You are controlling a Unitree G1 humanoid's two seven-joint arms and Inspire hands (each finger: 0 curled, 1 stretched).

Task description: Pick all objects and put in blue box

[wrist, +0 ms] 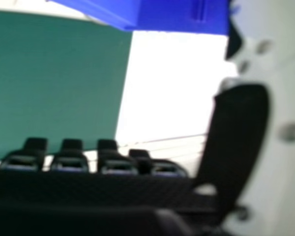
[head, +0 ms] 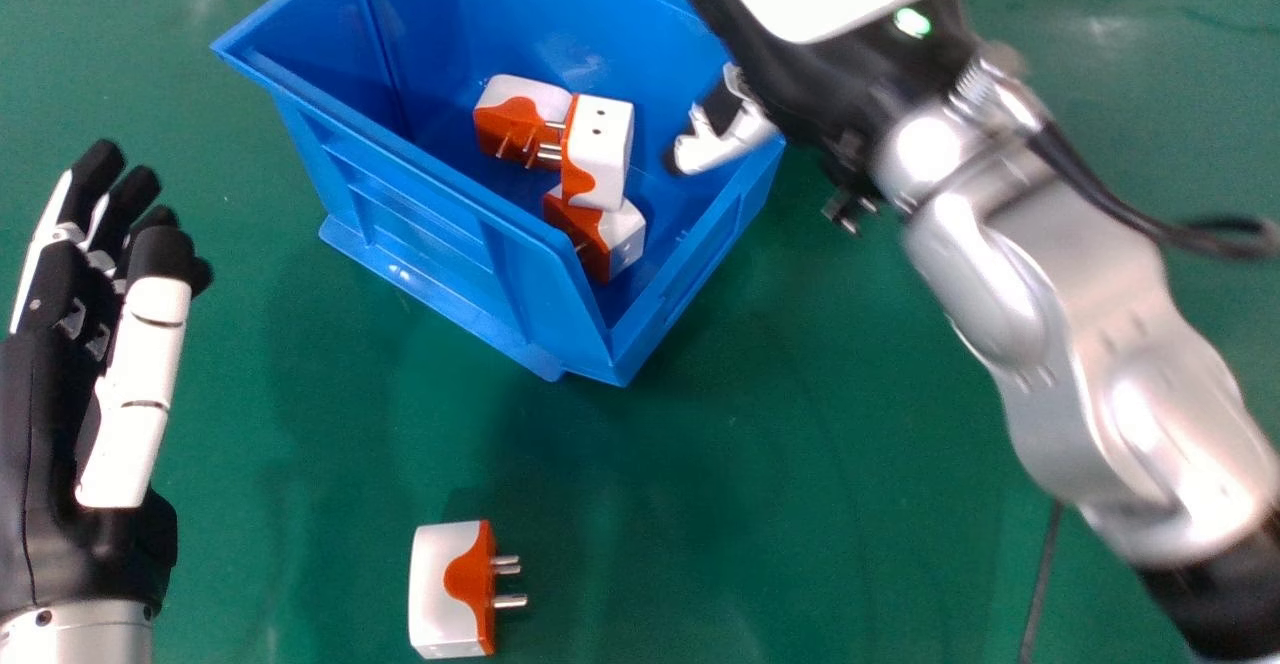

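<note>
Right hand (head: pixel 728 144) at the blue box (head: pixel 420 229): fingers look relaxed open, empty, probably moving away. Three plugs (head: pixel 598 144) heaped within. Loose plug (head: pixel 443 589) on tabletop (head: pixel 800 504), near side. Left hand (head: pixel 137 374) idle at left, fingers extended.

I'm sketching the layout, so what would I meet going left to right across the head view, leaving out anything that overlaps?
Left hand → loose plug adapter → right hand.
</note>
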